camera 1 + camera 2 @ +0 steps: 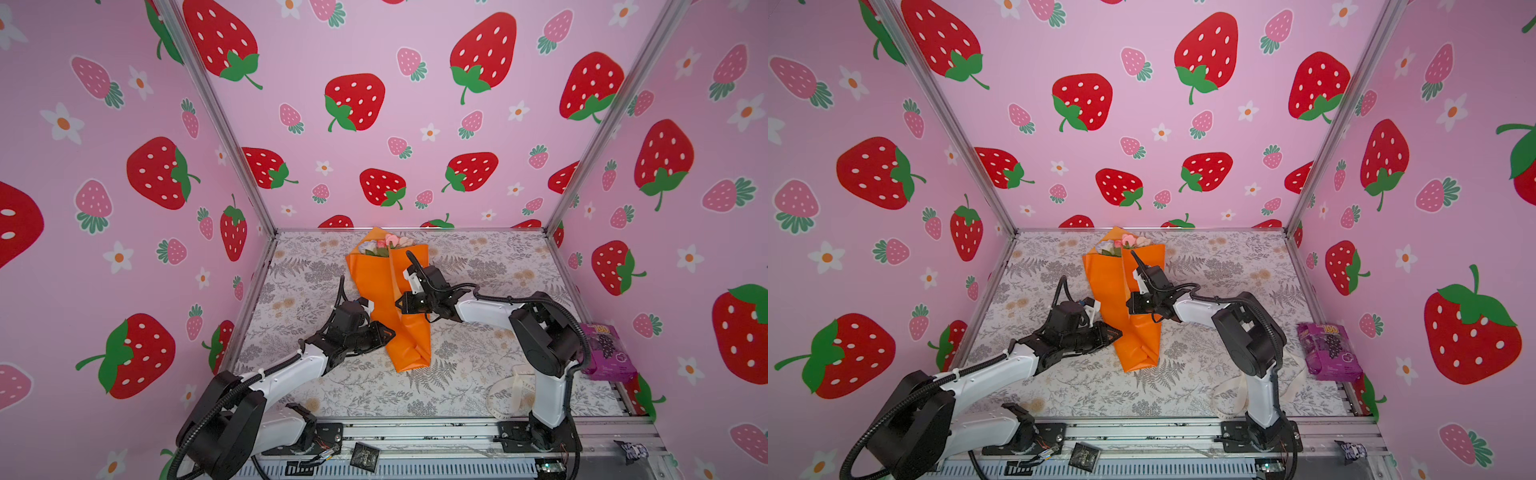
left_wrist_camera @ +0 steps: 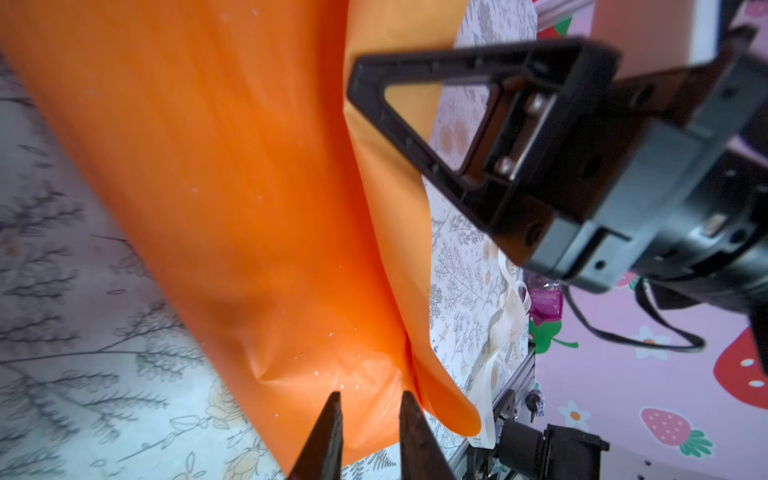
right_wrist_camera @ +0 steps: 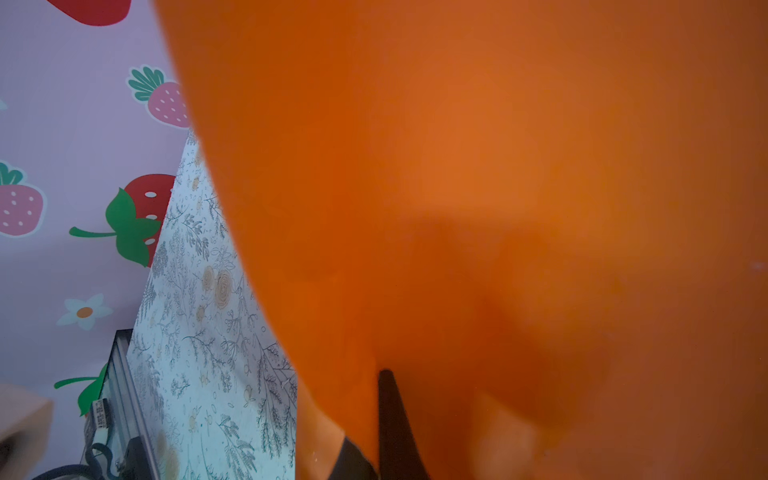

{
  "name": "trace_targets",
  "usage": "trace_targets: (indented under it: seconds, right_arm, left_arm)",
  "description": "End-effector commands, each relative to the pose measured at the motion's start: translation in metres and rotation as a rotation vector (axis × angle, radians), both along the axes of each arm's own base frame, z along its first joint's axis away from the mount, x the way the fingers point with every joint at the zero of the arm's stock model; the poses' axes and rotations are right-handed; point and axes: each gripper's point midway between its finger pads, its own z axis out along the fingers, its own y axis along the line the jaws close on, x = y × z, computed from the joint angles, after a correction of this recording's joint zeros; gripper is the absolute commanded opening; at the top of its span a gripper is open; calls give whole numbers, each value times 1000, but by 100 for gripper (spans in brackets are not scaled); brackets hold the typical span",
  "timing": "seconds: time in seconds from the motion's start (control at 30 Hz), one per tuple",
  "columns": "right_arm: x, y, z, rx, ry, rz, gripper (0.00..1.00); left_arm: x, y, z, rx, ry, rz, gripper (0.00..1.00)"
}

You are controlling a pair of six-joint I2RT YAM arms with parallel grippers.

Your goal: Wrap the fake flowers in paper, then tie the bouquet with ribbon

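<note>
The bouquet of fake flowers (image 1: 374,282) (image 1: 1111,282) lies on the floral tabletop, wrapped in an orange paper cone. Its pink and white blooms (image 1: 388,243) point at the back wall. My left gripper (image 1: 390,332) (image 1: 1119,332) rests against the cone's left side near the narrow end. In the left wrist view this gripper (image 2: 370,397) has its jaws a little apart, with orange paper just past the tips. My right gripper (image 1: 399,303) (image 1: 1129,303) reaches in from the right, shut on a fold of the cone's paper. In the right wrist view the paper covers one finger of this gripper (image 3: 374,399).
A cream ribbon (image 1: 509,395) (image 1: 1229,395) lies looped near the right arm's base. A purple packet (image 1: 606,351) (image 1: 1329,353) sits at the table's right edge. An aluminium rail (image 1: 415,432) runs along the front, and pink strawberry walls close in three sides.
</note>
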Motion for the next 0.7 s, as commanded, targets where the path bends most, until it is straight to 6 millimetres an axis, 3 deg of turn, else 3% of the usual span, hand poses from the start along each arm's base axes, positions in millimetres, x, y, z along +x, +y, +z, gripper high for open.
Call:
trace_targets:
  seconds: [0.0,0.1,0.23,0.33,0.67]
  right_arm:
    - [0,13,12,49,0,20,5]
    - [-2,17,13,59,3,39,11]
    - [-11,24,7,83,37,95,26]
    - [-12,21,8,77,20,95,35]
    - [-27,20,14,171,12,133,55]
  left_arm:
    - [-5,8,-8,1,54,-15,24]
    - [-1,10,-6,-31,61,8,25]
    - [9,11,2,-92,63,34,39]
    - [24,22,13,-138,55,85,51]
    - [78,46,36,-252,16,180,66]
